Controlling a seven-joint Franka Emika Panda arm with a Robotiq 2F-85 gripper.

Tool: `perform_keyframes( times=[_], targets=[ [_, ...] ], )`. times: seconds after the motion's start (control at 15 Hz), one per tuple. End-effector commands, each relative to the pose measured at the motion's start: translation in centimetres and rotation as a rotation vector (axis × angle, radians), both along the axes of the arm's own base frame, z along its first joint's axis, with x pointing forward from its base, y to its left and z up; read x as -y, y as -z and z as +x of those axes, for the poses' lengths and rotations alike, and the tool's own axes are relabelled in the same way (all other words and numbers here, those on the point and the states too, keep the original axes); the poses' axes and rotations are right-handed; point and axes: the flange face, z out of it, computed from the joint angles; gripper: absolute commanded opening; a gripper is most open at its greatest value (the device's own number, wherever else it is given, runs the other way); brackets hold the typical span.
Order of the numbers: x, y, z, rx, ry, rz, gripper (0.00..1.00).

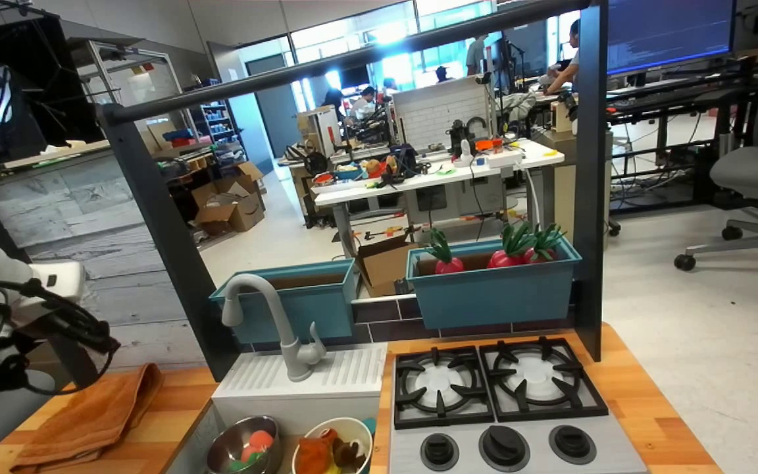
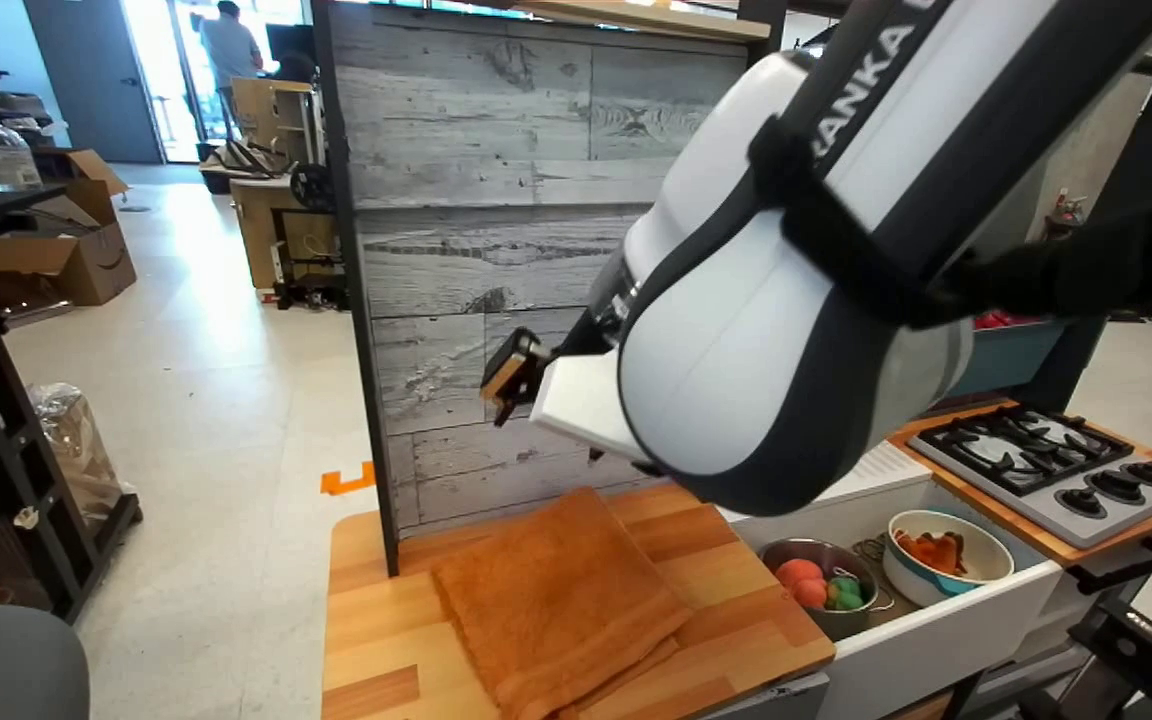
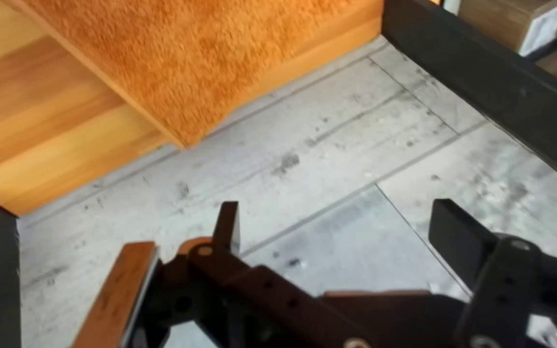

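My gripper (image 3: pixel 341 227) stands open, its two fingers wide apart and nothing between them. Behind the gap lies the grey wood-plank panel (image 3: pixel 307 154), not visibly touched. Nearest below the hand is an orange cloth (image 2: pixel 561 600), folded flat on the wooden counter (image 2: pixel 376 600); one corner of this cloth (image 3: pixel 201 63) shows at the top of the wrist view. In an exterior view the cloth (image 1: pixel 89 421) lies left of the sink, with the hand at the left edge above it. The arm hides most of the fingers in an exterior view.
Right of the cloth, the sink holds a metal pot (image 2: pixel 816 550) with red and green items and a white-and-teal bowl (image 2: pixel 966 590) with orange and brown ones. A grey faucet (image 1: pixel 280 316), stove (image 1: pixel 497 388), and two teal planters (image 1: pixel 497 296) stand beyond; dark posts (image 1: pixel 162 243) frame the counter.
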Motion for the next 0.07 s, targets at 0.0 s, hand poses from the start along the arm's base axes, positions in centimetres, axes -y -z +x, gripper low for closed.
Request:
perform_keyframes(
  times=[0.0],
  targets=[
    [0.87,-1.15,-0.2,0.011,-0.014,0.012,1.0]
  ],
)
